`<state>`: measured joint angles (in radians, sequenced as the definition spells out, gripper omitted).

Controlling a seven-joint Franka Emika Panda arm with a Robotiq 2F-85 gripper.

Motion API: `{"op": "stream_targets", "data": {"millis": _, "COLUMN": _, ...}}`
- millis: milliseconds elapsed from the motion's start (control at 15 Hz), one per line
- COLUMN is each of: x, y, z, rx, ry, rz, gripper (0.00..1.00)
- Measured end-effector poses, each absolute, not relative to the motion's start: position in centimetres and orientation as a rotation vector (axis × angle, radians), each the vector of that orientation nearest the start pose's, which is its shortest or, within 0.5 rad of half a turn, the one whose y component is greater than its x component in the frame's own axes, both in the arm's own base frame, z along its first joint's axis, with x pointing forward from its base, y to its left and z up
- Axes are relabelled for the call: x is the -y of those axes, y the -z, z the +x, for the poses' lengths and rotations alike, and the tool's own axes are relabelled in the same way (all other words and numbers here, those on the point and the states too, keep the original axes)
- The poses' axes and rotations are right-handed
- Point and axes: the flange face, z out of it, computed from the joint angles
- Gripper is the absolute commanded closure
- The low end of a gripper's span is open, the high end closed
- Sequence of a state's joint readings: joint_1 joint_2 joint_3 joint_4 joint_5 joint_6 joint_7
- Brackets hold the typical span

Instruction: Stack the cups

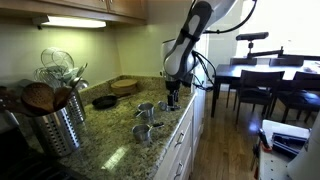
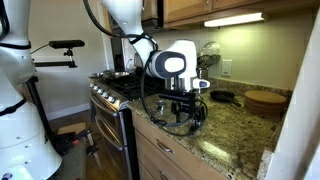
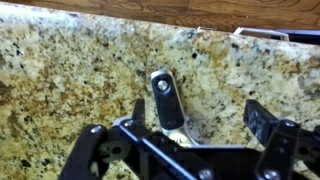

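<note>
Three small silver cups lie on the granite counter in an exterior view: one (image 1: 146,108) just left of the gripper, one (image 1: 156,124) in front of it, and one (image 1: 140,133) nearest the counter's front. My gripper (image 1: 172,99) hangs low over the counter beside them and also shows in the other exterior view (image 2: 186,108). In the wrist view my gripper (image 3: 200,112) is open. A cup's flat handle (image 3: 167,100) points away between the fingers, close to the left finger. The cup's bowl is mostly hidden under the gripper body.
Two tall perforated steel utensil holders (image 1: 58,125) with a whisk and wooden spoons stand at the counter's near end. A small black pan (image 1: 104,101) and a wooden board (image 1: 126,86) lie by the wall. A stove (image 2: 112,88) adjoins the counter. A dining table and chairs (image 1: 262,80) stand beyond.
</note>
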<state>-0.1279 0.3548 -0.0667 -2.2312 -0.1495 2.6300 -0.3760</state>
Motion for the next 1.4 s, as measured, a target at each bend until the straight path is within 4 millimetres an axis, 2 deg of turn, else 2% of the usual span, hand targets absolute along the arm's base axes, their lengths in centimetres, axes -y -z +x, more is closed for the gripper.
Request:
{"op": "stream_targets", "data": {"millis": 533, "x": 11.06, "y": -21.42, "z": 55.12, "rx": 0.489, "ry": 0.036, "rz": -3.214, "gripper": 0.0}}
{"op": "stream_targets", "data": {"millis": 1400, "x": 11.27, "y": -21.32, "z": 55.06, "rx": 0.454, "ry": 0.033, "rz": -3.221, "gripper": 0.0}}
